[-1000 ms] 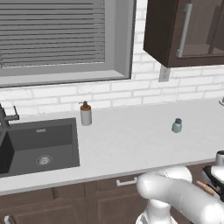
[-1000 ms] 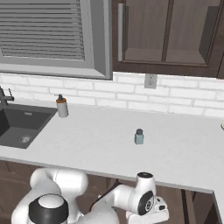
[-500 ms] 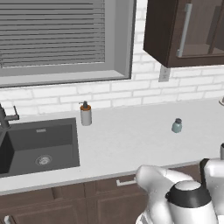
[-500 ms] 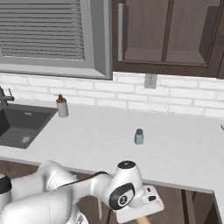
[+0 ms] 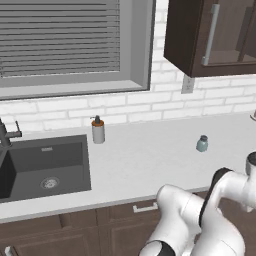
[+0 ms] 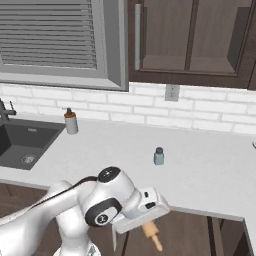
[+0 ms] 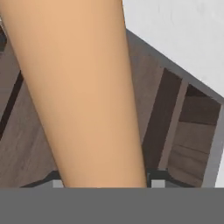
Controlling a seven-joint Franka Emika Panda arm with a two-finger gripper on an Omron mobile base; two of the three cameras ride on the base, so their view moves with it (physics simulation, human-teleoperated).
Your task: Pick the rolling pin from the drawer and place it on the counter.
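Main risk for you: the rolling pin hangs higher than the surface, just in front of its front edge, under the hand. Sink on the way in from here and the pin's lower end or the hand could clip that edge and knock the pin loose or twist it in the grip. Get over the surface before you lower.

Second risk: the shaker jar stands alone near the middle of the surface, roughly beyond where the hand works. Come in low over the edge and a long pin could sweep it. The soap bottle by the sink is well apart, no worry there.

Jaws: in the hand view the pin runs right between the two fingertips and up across the picture, so I judge the jaws closed on it, gripping the thick barrel rather than a handle. In the right base view its lower handle end pokes out below the hand, tilted. Drawer sits behind it, open
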